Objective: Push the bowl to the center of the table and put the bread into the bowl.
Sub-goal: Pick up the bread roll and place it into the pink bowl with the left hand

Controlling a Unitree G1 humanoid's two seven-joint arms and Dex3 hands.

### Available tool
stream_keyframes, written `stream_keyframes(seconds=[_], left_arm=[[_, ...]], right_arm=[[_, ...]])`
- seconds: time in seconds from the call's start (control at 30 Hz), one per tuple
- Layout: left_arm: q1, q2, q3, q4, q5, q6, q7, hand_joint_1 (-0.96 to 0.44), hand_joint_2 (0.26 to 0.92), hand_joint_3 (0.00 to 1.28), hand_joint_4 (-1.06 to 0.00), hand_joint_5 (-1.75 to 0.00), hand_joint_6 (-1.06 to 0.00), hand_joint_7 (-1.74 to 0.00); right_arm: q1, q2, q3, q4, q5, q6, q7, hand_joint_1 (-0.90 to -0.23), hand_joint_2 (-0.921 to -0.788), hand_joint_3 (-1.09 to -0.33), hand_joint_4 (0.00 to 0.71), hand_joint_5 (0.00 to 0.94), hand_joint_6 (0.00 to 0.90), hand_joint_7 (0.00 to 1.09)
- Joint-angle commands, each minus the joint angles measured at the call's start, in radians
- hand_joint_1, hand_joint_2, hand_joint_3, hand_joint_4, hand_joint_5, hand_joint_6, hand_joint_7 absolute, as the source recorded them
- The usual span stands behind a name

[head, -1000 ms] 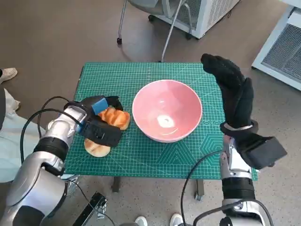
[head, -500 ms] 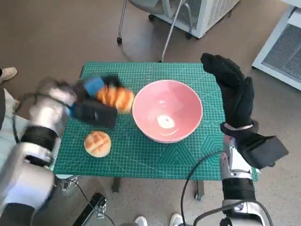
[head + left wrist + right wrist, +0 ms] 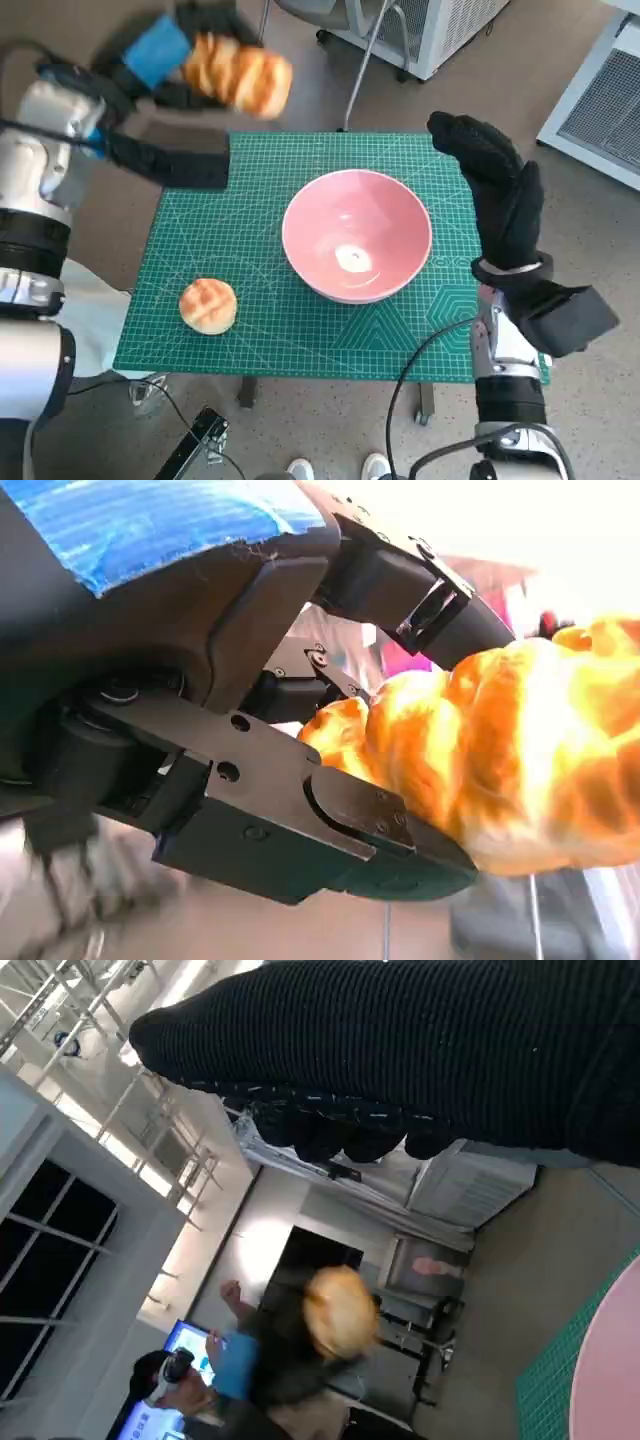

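Left hand: the left hand [image 3: 165,50], blue tape on its back, is raised high beyond the counter's far left corner, and its fingers [image 3: 330,830] are clamped round a long ridged loaf of bread [image 3: 238,75]; the left wrist view shows the black fingers closed against the loaf's golden crust.

Bread held: the loaf hangs in the air, clear of the counter and apart from the bowl, up and to the left of it.

How the bread will handle: I judge it light and soft, with a crust that would dent or crumble under a hard squeeze; the broad middle looks the safest place to hold, but the fingers sit near one end.

Round bun: a second piece, a small round bun [image 3: 208,305], lies on the green mat [image 3: 300,335] near the counter's front left corner, untouched and well apart from both hands.

Bowl: the pink bowl [image 3: 356,235] stands upright about the middle of the counter; nothing is in it, only a bright glare on its bottom. It looks hard, smooth and likely slippery.

Right hand: the gloved right hand [image 3: 495,190] stands upright along the counter's right edge, just beside the bowl, fingers extended together, holding nothing; I cannot tell whether it touches the rim.

Task state: the bowl seems placed; no bread is in yet.
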State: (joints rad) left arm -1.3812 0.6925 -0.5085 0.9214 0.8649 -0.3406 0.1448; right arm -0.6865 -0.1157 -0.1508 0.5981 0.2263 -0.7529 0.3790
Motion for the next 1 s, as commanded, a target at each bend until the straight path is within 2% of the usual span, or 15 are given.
stream_keyframes(seconds=[0.03, 0.17, 0.3, 0.47, 0.63, 0.7, 0.73, 0.8, 0.87, 1.0], left_arm=[[0.036, -0.014, 0.014, -0.106, -0.003, -0.033, 0.026, 0.0, 0.921, 0.13, -0.51, -1.27, -0.68, -1.19], [0.075, -0.039, 0.018, -0.165, -0.037, -0.092, -0.016, 0.0, 0.921, 0.16, -0.46, -1.31, -0.65, -1.23], [0.116, -0.077, 0.005, -0.246, -0.034, -0.091, -0.066, 0.0, 0.921, 0.17, -0.46, -1.27, -0.63, -1.29], [0.156, -0.132, -0.031, -0.251, 0.001, -0.117, -0.056, 0.0, 0.921, 0.16, -0.48, -1.23, -0.63, -1.31], [0.173, -0.189, -0.077, -0.217, 0.054, -0.113, -0.041, 0.0, 0.92, 0.16, -0.48, -1.27, -0.63, -1.28], [0.176, -0.21, -0.098, -0.196, 0.078, -0.112, -0.026, 0.0, 0.833, 0.34, -0.48, -1.29, -0.59, -1.38], [0.177, -0.222, -0.113, -0.183, 0.096, -0.107, -0.015, 0.0, 0.754, 0.5, -0.47, -1.32, -0.57, -1.46], [0.176, -0.245, -0.137, -0.154, 0.128, -0.099, 0.002, 0.0, 0.679, 0.66, -0.47, -1.34, -0.52, -1.56], [0.172, -0.265, -0.158, -0.123, 0.153, -0.093, 0.014, 0.0, 0.658, 0.7, -0.48, -1.32, -0.49, -1.62], [0.169, -0.291, -0.187, -0.064, 0.181, -0.089, 0.033, 0.0, 0.651, 0.73, -0.49, -1.3, -0.47, -1.66]], right_arm=[[0.006, -0.008, 0.001, 0.026, 0.0, -0.001, 0.01, -0.58, -0.921, -0.767, 0.328, 0.009, -0.001, 0.8], [0.005, -0.009, 0.002, 0.03, -0.001, -0.007, 0.012, -0.574, -0.921, -0.768, 0.328, 0.009, -0.001, 0.8], [0.005, -0.014, 0.001, 0.031, -0.001, -0.012, 0.013, -0.573, -0.921, -0.769, 0.328, 0.009, -0.001, 0.79], [0.008, -0.019, -0.001, 0.028, 0.002, -0.018, 0.014, -0.577, -0.921, -0.769, 0.328, 0.009, -0.001, 0.79], [0.014, -0.022, -0.003, 0.026, 0.003, -0.024, 0.013, -0.581, -0.921, -0.768, 0.329, 0.009, -0.001, 0.79], [0.017, -0.022, -0.003, 0.026, 0.005, -0.025, 0.013, -0.585, -0.921, -0.767, 0.333, 0.011, 0.001, 0.8], [0.019, -0.022, -0.003, 0.024, 0.007, -0.026, 0.014, -0.587, -0.921, -0.766, 0.335, 0.012, 0.001, 0.8], [0.025, -0.022, -0.003, 0.019, 0.01, -0.027, 0.015, -0.586, -0.921, -0.765, 0.336, 0.013, 0.002, 0.81], [0.031, -0.022, -0.003, 0.013, 0.015, -0.026, 0.018, -0.586, -0.921, -0.764, 0.337, 0.013, 0.001, 0.81], [0.043, -0.022, -0.004, -0.002, 0.023, -0.022, 0.021, -0.583, -0.921, -0.76, 0.338, 0.014, 0.0, 0.82]])
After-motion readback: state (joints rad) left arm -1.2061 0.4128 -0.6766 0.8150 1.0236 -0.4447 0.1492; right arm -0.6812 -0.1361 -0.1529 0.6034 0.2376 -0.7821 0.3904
